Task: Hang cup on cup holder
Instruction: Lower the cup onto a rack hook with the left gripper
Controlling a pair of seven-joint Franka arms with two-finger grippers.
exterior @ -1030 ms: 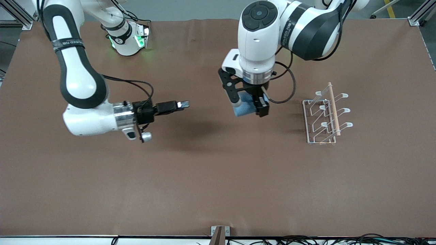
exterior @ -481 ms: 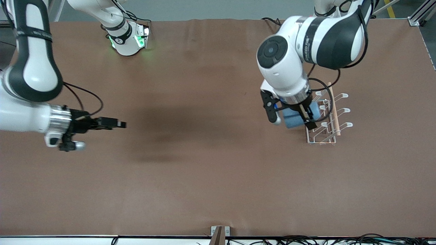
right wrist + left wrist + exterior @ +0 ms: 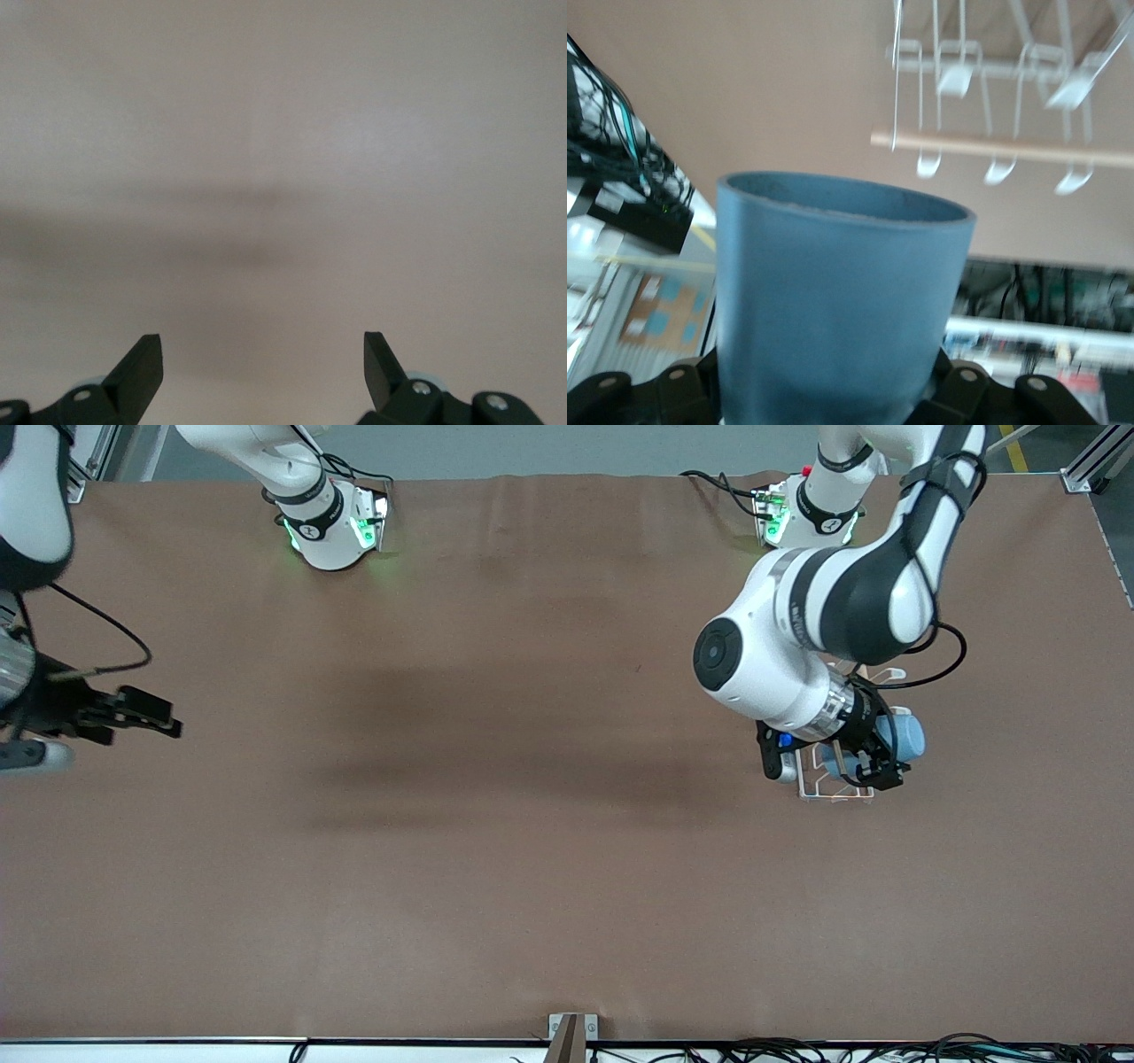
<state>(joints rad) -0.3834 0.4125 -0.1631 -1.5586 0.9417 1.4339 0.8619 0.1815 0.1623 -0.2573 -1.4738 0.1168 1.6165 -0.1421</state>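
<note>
A: Item one, the cup (image 3: 905,737): light blue, clamped in the left tool (image 3: 873,760), carried tilted over the cup holder (image 3: 819,790).

B: Grip?

A: Left tool closed on the cup's lower body; the open rim faces the white prongs (image 3: 954,80) and the wooden rod (image 3: 1028,150).

B: Hazards?

A: Probably the rim catching a prong off-centre and tipping the light rack, or the cup slipping off.

B: Item two?

A: Right tool (image 3: 133,713), moving away, spread wide and empty, over bare worktop (image 3: 496,868), well apart.
</note>
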